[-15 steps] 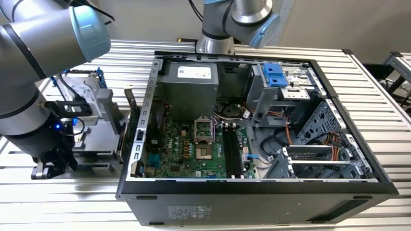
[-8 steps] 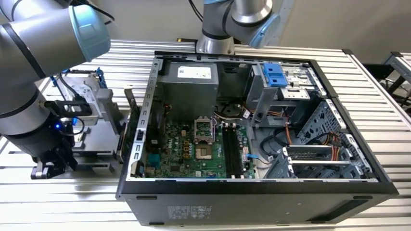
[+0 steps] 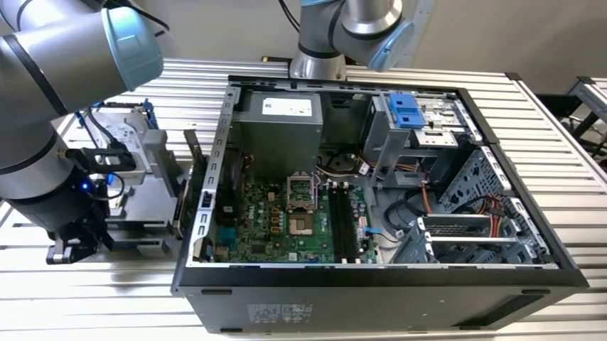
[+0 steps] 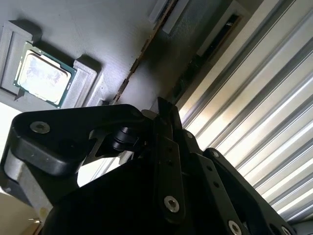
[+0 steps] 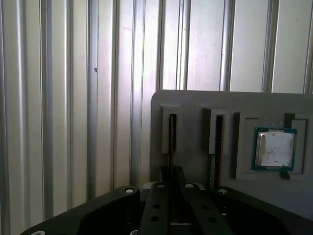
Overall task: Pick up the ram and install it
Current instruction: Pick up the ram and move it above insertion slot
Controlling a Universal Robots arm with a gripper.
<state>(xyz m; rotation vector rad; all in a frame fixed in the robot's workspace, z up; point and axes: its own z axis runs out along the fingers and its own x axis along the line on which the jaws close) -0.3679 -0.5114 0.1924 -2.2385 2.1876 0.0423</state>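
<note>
At nine o'clock of the open computer case (image 3: 379,278), the gripper (image 5: 171,172) lines up with the ram (image 5: 172,133) standing in its grey holder (image 5: 195,102); we cannot tell its grip.

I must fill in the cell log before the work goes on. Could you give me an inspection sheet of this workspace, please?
Surface: slatted metal table, bearing an open computer case.
Job's things: ram stands edge-on in a slot of the grey holder; black motherboard slots look unfilled.
Clutter: processor chip in the holder.
Grippers: gripper close to the holder, in line with the ram's slot.
Cables: orange wire inside the case.
Surroundings: robot arm base beyond the case in the exterior view.
</note>
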